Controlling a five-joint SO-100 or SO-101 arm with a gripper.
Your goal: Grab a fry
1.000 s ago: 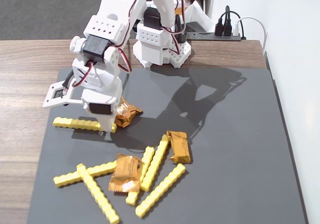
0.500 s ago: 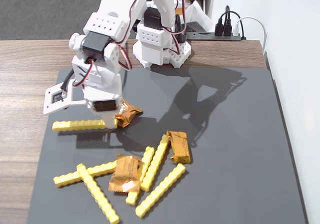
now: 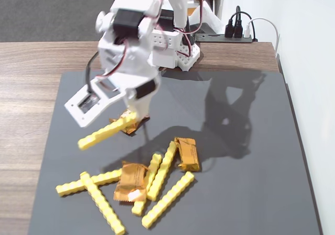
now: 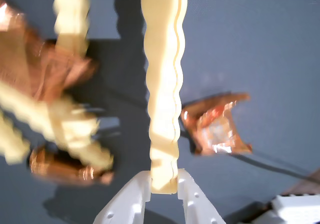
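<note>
Our gripper (image 4: pixel 164 181) is pinching one end of a fry (image 4: pixel 162 89): in the wrist view the two white fingers (image 4: pixel 131 196) sit on either side of the stick's near end, and the rest of it runs straight out away from the jaws. In the fixed view the same fry (image 3: pixel 107 131) hangs clear of the grey mat (image 3: pixel 251 156), sloping down and to the left from the gripper (image 3: pixel 130 119), with its shadow lying apart from it on the mat.

We judge the grab itself done and the lift in hand. The next move asks only that we keep the pinch firm and rise steadily, since the hold is at the very end of a long stick and a jolt could let it swing or slip.

Just beside the held fry's gripped end lies an orange foil packet (image 3: pixel 131 125). Below the fry in the fixed view, nearer the camera, the other fries (image 3: pixel 167 199) lie scattered on the mat with two more packets (image 3: pixel 187 153) among them.

The arm (image 3: pixel 141 31) leans forward from its base (image 3: pixel 178 54) at the mat's far edge, wrist bent down over the mat.
</note>
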